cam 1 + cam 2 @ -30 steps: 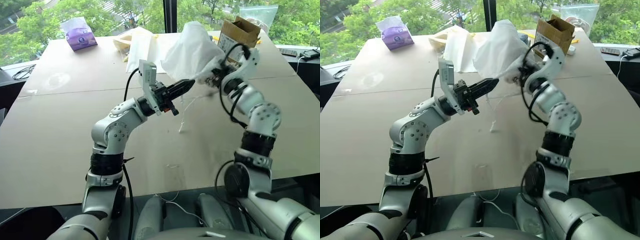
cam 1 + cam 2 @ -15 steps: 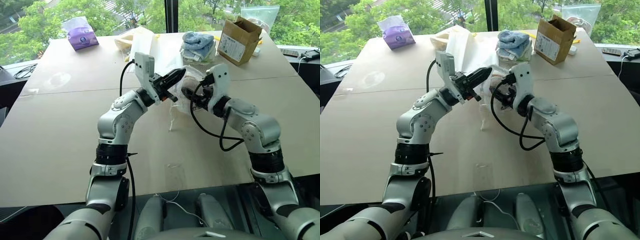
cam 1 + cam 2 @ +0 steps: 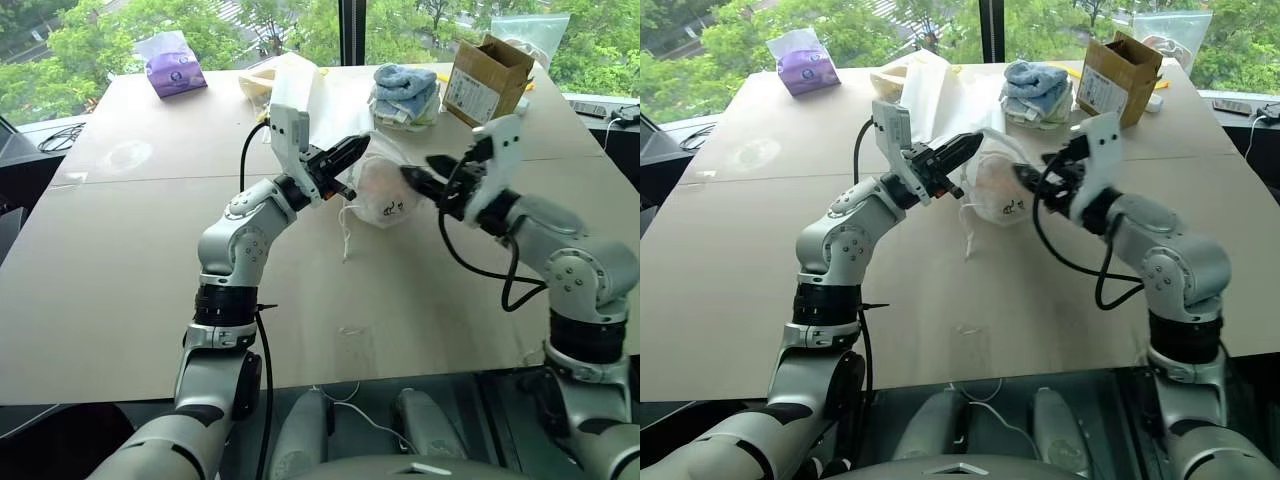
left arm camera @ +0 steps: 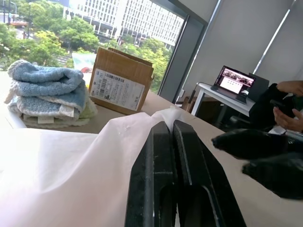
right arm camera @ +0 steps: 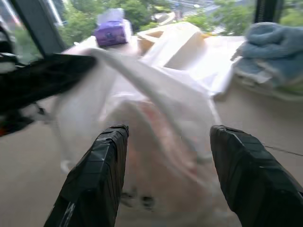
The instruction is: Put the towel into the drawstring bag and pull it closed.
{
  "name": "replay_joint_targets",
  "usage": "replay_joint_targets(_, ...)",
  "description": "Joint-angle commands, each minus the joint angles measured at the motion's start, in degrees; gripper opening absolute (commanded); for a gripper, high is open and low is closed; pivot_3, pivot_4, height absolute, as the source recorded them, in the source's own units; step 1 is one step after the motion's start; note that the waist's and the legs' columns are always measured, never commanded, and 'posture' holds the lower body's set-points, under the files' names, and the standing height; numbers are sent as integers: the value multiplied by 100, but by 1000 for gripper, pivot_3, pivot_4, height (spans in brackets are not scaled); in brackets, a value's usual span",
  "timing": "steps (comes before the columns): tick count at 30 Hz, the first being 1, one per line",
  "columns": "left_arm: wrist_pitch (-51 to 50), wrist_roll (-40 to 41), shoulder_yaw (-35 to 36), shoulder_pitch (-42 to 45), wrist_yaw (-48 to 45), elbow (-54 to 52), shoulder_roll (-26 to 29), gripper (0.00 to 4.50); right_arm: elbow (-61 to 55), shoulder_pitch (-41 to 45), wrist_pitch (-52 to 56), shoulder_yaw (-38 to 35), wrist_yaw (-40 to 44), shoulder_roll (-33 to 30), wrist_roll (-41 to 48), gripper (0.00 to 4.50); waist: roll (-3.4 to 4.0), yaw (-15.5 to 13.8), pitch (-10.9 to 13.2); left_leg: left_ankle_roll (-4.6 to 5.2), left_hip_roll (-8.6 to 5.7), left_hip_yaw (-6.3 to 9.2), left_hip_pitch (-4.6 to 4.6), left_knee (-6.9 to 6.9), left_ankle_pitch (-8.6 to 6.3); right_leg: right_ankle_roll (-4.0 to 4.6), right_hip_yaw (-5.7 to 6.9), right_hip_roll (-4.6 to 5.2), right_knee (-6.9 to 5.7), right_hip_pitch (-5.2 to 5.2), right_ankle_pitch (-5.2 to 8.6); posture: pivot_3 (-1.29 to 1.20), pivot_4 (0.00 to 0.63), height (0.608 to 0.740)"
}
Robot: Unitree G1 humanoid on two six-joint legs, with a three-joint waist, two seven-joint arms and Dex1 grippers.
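The drawstring bag [image 3: 383,192] is hanging off the left gripper [image 3: 352,153], w/ the jaws pinched tight on the thin fabric at the bag's mouth; in the left wrist view the white cloth is bunching up right against the closed black fingers [image 4: 176,156]. The bag is sagging below that pinch into a rounded pouch, long axis running down from the jaws toward the table [image 3: 130,270]. The towel [image 3: 1002,190] is sitting inside the bag as a cream lump, a small dark mark showing through the semi-translucent cloth near the bottom. Long white cords [image 3: 347,228] are dangling from the bag's mouth side, trailing down to the table just under the left gripper.

The right gripper [image 3: 418,176] is hovering just beside the bag, on the side away from the left gripper, jaws spread apart and holding nothing. Its tips are pointing at the bag's bulge; in the right wrist view the pouch is lying straight ahead between the two fingers [image 5: 97,176].

Judgement: towel's in, closing isn't done yet. The cords are nearer the left gripper, but that one's busy holding the mouth, so the right arm prob. needs to go under and past the bag to catch a cord. Fabric is thin, limp, slippery-looking; cords are fine and easy to miss.
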State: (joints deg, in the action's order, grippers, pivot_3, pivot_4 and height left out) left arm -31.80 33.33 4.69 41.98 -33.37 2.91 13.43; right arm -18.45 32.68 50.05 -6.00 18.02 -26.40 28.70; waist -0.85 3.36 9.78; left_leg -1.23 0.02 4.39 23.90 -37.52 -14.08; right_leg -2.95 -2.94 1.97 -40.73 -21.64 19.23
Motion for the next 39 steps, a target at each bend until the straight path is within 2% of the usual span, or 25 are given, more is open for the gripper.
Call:
replay_joint_targets(1,22,112,105,138,-2,-272,5,0,393,-296,-1220,626,579,-846,-1097,2919,-1,-12,0,0,-1,-1,0,1,0,0,1,0,2,0,0,0,150,740)
replay_joint_targets(3,16,112,101,147,-7,-263,1,0,679,-316,-1576,778,691,-937,-1326,2919,-2,19,1,0,0,-5,0,3,0,0,-1,-2,3,-1,0,0,150,740)
replay_joint_targets(9,19,102,88,147,5,-271,-41,0,1192,-244,-2033,942,851,-521,-1555,2919,-2,58,1,-1,10,-11,-5,3,0,0,-9,-7,-1,-1,0,0,150,740)
replay_joint_targets(13,5,114,74,109,13,-316,-49,0,1402,-85,-2082,829,707,-29,-1483,2919,-2,25,1,-1,7,-9,-3,-1,0,0,-7,-2,1,1,0,0,150,740)
replay_joint_targets(17,-5,125,62,90,16,-332,-51,0,1856,136,-2371,813,355,310,-1797,2919,-3,18,2,-2,7,-7,-3,-1,1,0,-5,-2,0,0,0,0,150,740)
replay_joint_targets(20,-19,141,56,88,20,-346,-47,0,2118,255,-2558,736,235,574,-1805,2919,-3,12,2,-2,7,-5,-3,-1,1,0,-3,-2,0,0,0,0,150,740)
replay_joint_targets(26,-9,149,67,126,21,-321,-36,0,2195,405,-2478,447,422,1103,-1286,2919,-2,28,2,-2,8,-6,-3,0,1,0,-4,-2,-1,0,0,0,150,740)
replay_joint_targets(30,-17,186,71,148,9,-335,-57,0,2328,425,-2533,538,469,1162,-1411,2919,-2,35,1,-2,8,-5,-3,0,1,0,-3,-2,-1,0,0,0,150,740)
replay_joint_targets(34,-23,234,88,173,4,-374,-74,0,2712,593,-2177,144,166,1427,-1124,2919,-2,40,2,-2,7,-5,-3,-1,1,0,-3,-2,-2,0,0,0,150,740)
replay_joint_targets(38,-40,316,182,248,57,-382,-80,0,2855,685,-2618,65,129,1393,-1261,2919,-2,44,2,-2,7,-5,-3,-1,1,0,-3,-2,-3,-1,0,0,150,740)
replay_joint_targets(39,-58,357,220,284,93,-386,-80,0,2815,694,-2647,74,99,1356,-1311,2691,-2,46,2,-2,7,-5,-3,-1,1,0,-3,-2,-3,-2,0,0,150,740)
